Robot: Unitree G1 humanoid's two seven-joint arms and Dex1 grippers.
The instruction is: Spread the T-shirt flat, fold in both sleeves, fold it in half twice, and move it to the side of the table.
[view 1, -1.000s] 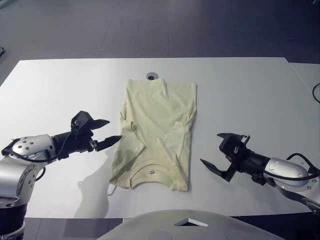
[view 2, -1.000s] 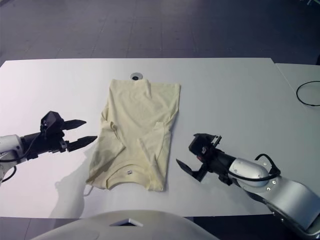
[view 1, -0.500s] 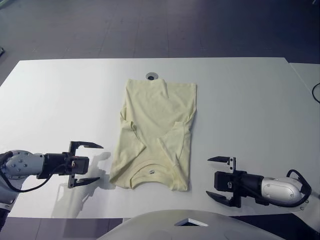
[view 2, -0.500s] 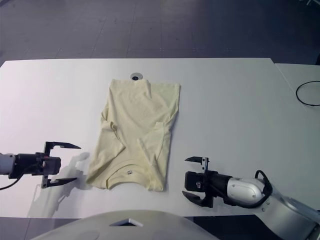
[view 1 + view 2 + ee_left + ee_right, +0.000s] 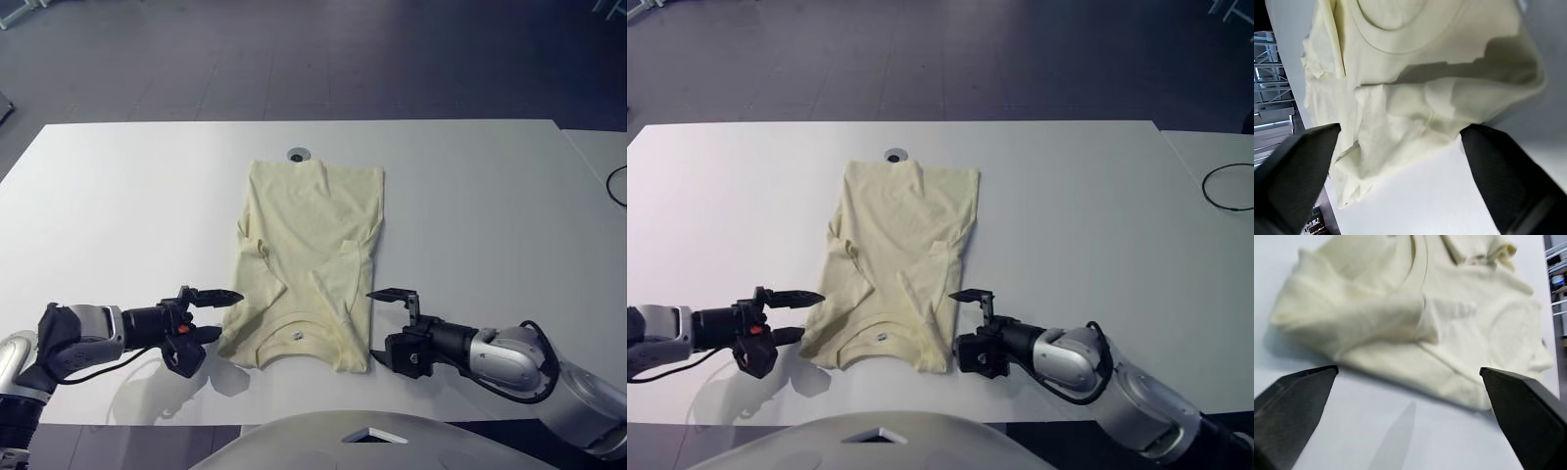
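Observation:
A pale yellow T-shirt (image 5: 309, 259) lies on the white table (image 5: 118, 215), both sleeves folded in over its body and the collar toward me. My left gripper (image 5: 211, 315) is open, low over the table at the shirt's near left corner, fingers pointing at the fabric. Open as well, my right gripper (image 5: 387, 323) sits at the near right corner, just beside the shirt's edge. The left wrist view has the collar and shoulder (image 5: 1415, 98) between its dark fingers (image 5: 1293, 171). In the right wrist view the shoulder fold (image 5: 1400, 318) lies ahead of both fingers (image 5: 1293, 401).
A small round metal fitting (image 5: 297, 154) is set in the table just beyond the shirt's hem. A black cable loop (image 5: 1229, 186) lies on the neighbouring table at the far right. Bare table stretches to both sides of the shirt.
Both grippers have come inward along the near edge to the shirt's near corners. The head camera has shifted slightly; the shirt itself has not moved.

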